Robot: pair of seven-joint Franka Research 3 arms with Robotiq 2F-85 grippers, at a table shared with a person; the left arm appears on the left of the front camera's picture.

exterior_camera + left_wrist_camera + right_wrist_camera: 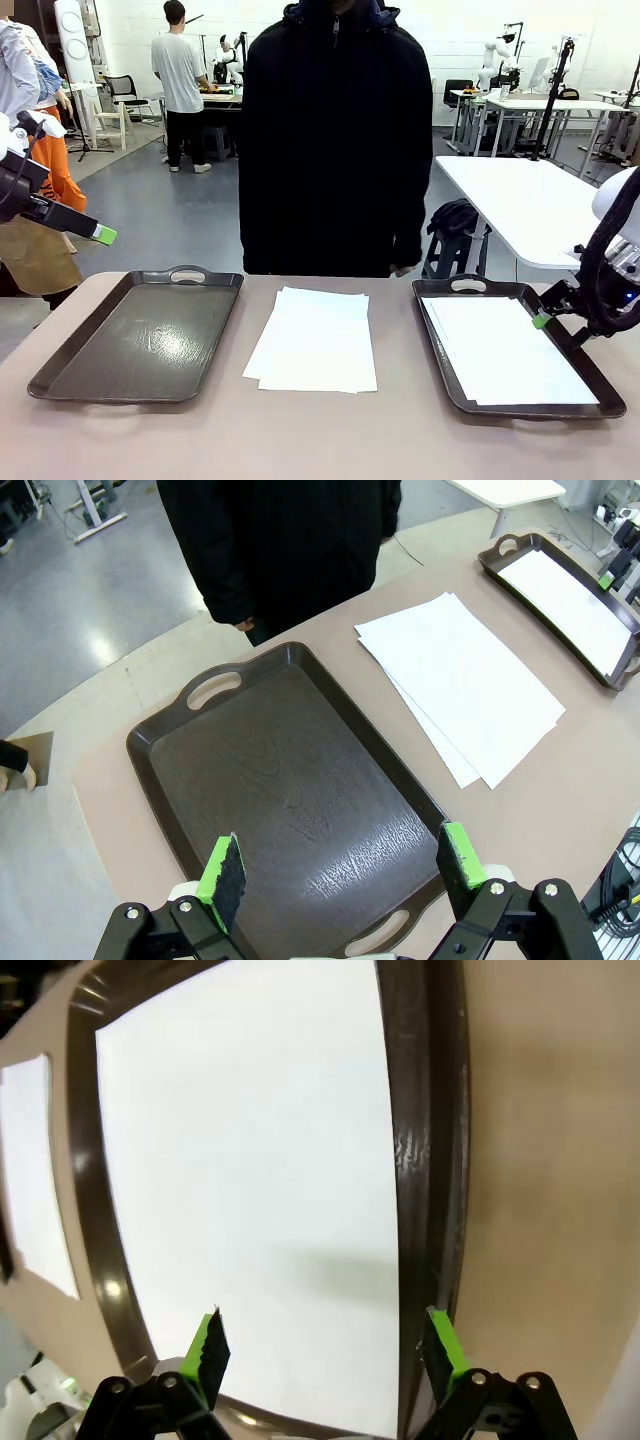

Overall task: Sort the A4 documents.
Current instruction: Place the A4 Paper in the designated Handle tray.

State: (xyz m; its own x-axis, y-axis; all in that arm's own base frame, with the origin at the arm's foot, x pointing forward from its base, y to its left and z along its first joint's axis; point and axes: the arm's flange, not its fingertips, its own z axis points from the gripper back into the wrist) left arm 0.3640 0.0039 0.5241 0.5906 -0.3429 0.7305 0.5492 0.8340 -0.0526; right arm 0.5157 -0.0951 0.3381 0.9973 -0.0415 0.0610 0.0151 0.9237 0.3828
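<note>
A loose stack of white A4 documents [315, 340] [460, 680] lies on the table between two dark trays. More white sheets lie flat in the right tray [440, 340] [415, 1160]. My right gripper [545, 318] [323, 1348] hovers open just above that tray's right rim, nothing between its fingers. The left tray [140, 335] [290, 780] holds nothing. My left gripper [100, 234] [342, 865] hangs open, raised over the table's left end above that tray.
A person in a black jacket [335, 140] stands at the far edge, directly behind the paper stack. A white table [530, 205] stands behind on the right. Bare tabletop [300, 440] runs along the near edge.
</note>
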